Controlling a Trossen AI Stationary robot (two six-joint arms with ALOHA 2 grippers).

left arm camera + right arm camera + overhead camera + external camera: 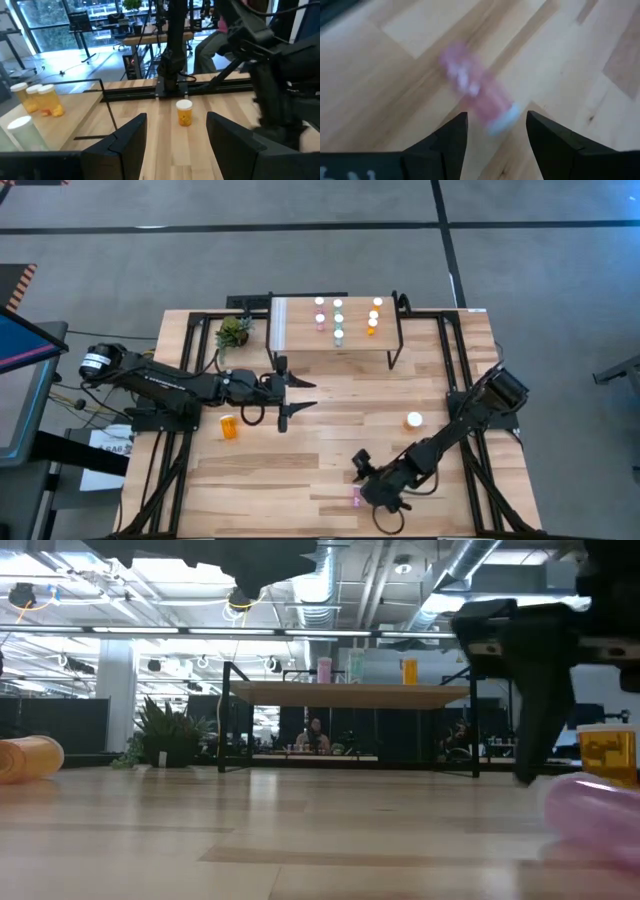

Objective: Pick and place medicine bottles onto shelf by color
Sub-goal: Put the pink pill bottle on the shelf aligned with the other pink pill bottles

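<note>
Light smooth wood tabletop point(330, 430); translucent glossy plastic pink bottle point(477, 97); matt black tool point(495, 145).

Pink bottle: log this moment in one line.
pink bottle: lying on table, loose | right claw: open, above it | left claw: open, empty, by shelf | shelf: eight bottles

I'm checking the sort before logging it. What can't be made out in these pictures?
- Pink bottle, right wrist view: motion-blurred, label unreadable.
- Same bottle, high view: mostly hidden under the open right gripper.
- Bottles on the shelf, high view: too small to confirm colours.
- Lying orange bottle, low view: cut off by the edge.
</note>
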